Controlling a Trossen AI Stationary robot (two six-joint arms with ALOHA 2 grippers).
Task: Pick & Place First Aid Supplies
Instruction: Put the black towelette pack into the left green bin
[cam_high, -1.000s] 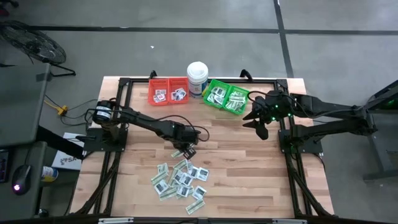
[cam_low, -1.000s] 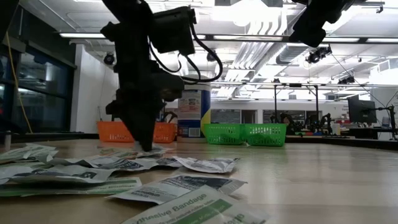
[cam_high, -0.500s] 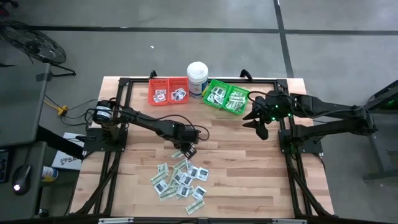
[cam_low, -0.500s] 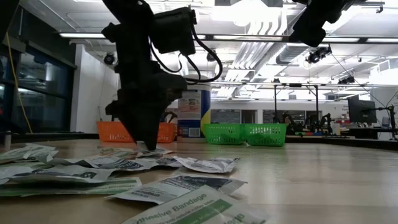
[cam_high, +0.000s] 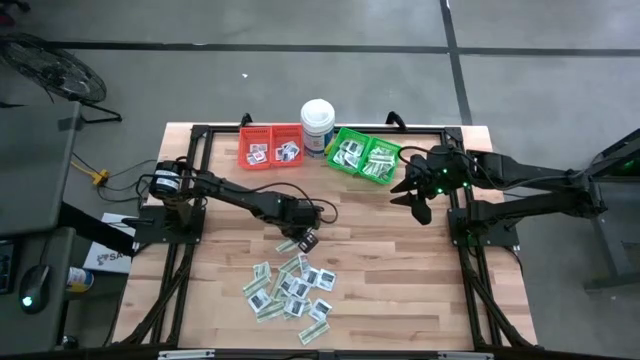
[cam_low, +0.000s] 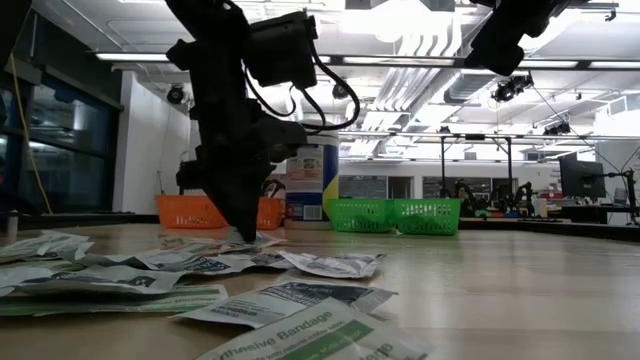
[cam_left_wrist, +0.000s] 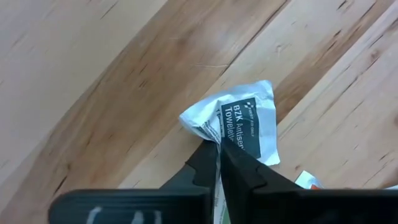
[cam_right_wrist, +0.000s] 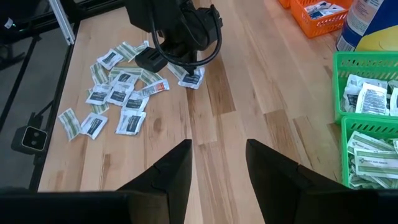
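Shifted a little since a second ago, the left gripper (cam_left_wrist: 217, 152) is now pinched shut on one white towelette packet (cam_left_wrist: 245, 121) at centre frame in the high view, just above the loose packets (cam_high: 290, 288), roughly fifteen, lying lower centre on the table (cam_high: 400, 280). Two red bins (cam_high: 270, 146), one white tub (cam_high: 318, 124) and two green bins (cam_high: 364, 157) line the upper centre. At right, the right gripper (cam_right_wrist: 217, 165) hangs spread and empty.
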